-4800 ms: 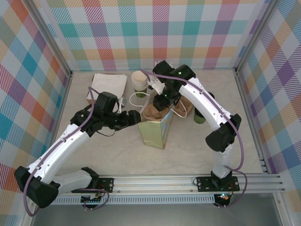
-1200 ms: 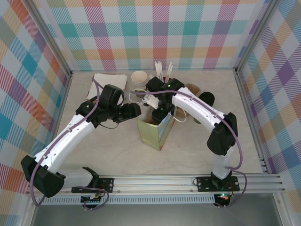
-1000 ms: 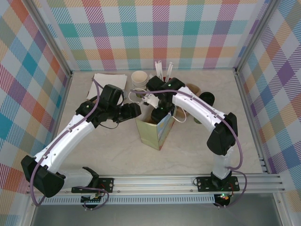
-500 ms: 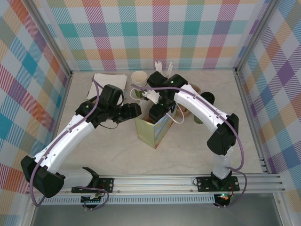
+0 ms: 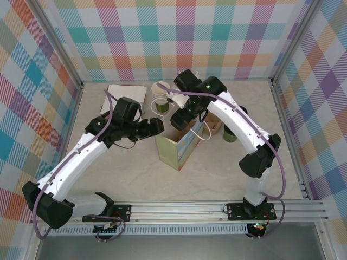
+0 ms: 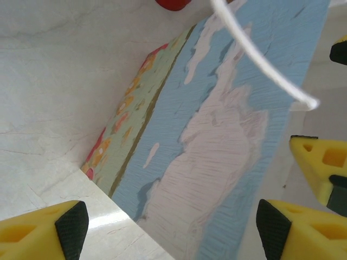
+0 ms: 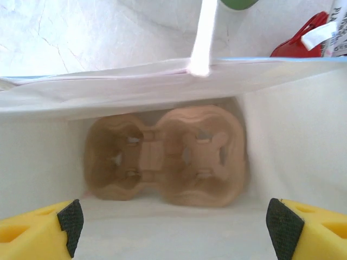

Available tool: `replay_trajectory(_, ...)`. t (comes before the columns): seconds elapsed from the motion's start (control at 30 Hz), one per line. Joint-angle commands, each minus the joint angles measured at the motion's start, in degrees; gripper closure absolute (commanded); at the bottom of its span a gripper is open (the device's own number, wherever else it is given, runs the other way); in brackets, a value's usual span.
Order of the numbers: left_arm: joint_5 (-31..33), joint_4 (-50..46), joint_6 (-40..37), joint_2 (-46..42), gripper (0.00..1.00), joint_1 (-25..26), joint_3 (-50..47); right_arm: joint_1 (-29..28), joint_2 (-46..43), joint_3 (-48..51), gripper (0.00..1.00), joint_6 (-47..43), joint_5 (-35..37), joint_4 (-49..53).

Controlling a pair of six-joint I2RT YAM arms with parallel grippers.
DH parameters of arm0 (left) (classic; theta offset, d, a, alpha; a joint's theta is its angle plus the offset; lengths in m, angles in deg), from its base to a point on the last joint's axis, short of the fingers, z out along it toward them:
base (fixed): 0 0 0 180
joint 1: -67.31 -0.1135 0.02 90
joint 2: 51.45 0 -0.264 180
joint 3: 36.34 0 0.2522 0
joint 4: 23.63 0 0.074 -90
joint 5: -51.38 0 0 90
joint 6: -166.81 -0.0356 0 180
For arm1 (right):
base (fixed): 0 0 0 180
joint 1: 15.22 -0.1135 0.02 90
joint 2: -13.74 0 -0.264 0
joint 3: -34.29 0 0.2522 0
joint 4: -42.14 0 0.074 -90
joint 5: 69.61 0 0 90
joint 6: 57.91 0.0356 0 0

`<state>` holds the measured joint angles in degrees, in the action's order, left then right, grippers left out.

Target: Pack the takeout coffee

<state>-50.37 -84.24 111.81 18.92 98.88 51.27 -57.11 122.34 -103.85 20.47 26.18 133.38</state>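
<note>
Over the open mouth of the upright printed paper bag (image 5: 179,149) hangs the right claw (image 5: 180,119). In its wrist view the claw (image 7: 173,216) has its yellow, black-tipped fingers (image 7: 38,227) spread wide with nothing between them. That view looks straight down into the bag (image 7: 282,135), where a brown moulded-pulp cup carrier (image 7: 168,157) lies flat on the bottom. The bag's white cord handle (image 7: 203,32) crosses the far rim.

The left claw (image 5: 154,125) sits just beside the bag's left side, near its top. From its wrist camera the fingers (image 6: 59,230) are wide apart. The bag's blue panel with white clouds (image 6: 217,135) lies between them, and whether either finger touches the paper cannot be told. The white handle (image 6: 260,59) loops across that panel, and the bottom of a red cup (image 6: 173,3) shows at the top edge.

The takeout coffee (image 5: 229,134), a small olive-green paper cup with a black lid, stands on the pale marbled table (image 5: 217,173). It is outside the bag, to the right of it beyond the right arm, which partly covers its lid.

At the back of the table stand a stack of lidless green cups with cream insides (image 5: 160,91) and, left of them, a pile of white napkins (image 5: 126,93).
</note>
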Motion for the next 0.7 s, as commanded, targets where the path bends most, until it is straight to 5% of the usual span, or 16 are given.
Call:
replay_trajectory(0.0,1.31,-1.90,-1.83,-2.33,0.15,-0.20,3.52,0.65,-2.40,-2.51,0.11,2.50,-1.33,1.72)
replay_trajectory(0.4,3.92,-8.08,-8.87,-3.90,0.14,-0.20,11.91,3.11,-11.60,-2.74,0.10,12.00,-1.17,-0.66)
replay_trajectory(0.67,6.30,-12.33,-14.91,-1.85,0.16,-0.20,18.66,4.53,-22.95,10.00,0.02,17.49,-0.38,-9.36)
